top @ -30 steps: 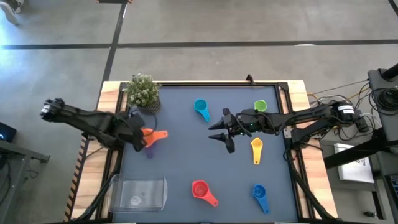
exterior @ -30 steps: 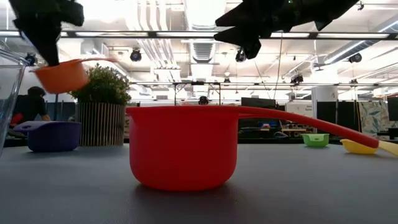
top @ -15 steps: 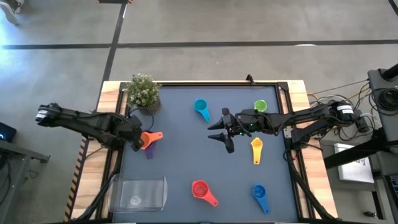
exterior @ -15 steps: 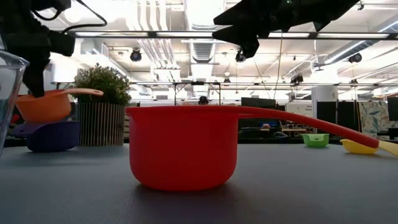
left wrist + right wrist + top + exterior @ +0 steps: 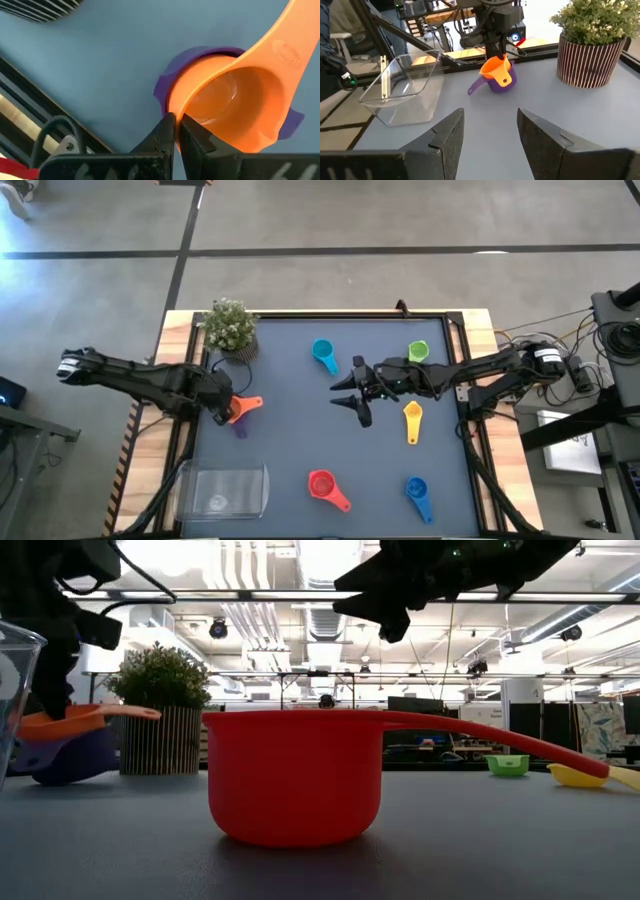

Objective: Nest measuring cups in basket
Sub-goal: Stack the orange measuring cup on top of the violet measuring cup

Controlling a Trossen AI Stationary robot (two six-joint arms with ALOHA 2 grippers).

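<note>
The orange measuring cup [image 5: 240, 408] sits tilted inside the purple cup [image 5: 239, 426] at the table's left, near the potted plant. My left gripper [image 5: 224, 409] is shut on the orange cup. The same nested pair shows in the low view as the orange cup [image 5: 60, 723] over the purple cup [image 5: 68, 756]. My right gripper [image 5: 349, 392] hangs open above the table's middle, touching nothing. The clear basket [image 5: 228, 488] rests flat at the near left corner. The light blue [image 5: 323, 355], green [image 5: 418, 352], yellow [image 5: 413, 420], red [image 5: 325, 486] and blue [image 5: 416, 492] cups lie loose on the table. My left gripper pinches the orange cup's rim [image 5: 175, 119] on the side opposite its handle, one finger inside the bowl and one outside. The fingers [image 5: 165, 134] come from above, slanting down. The cup sits tilted in the purple cup [image 5: 172, 70], its handle [image 5: 280, 45] pointing away from the gripper.
A potted plant [image 5: 230, 326] in a striped pot stands at the far left corner, close to the left arm. The raised table frame [image 5: 182, 430] runs along the left edge. Open mat lies between the nested pair and the basket.
My left gripper has come down and drawn slightly toward the table's left edge, carrying the orange cup from above the purple cup down into it. The purple cup now tips under it. My right gripper has edged a little toward the table's left, still open.
</note>
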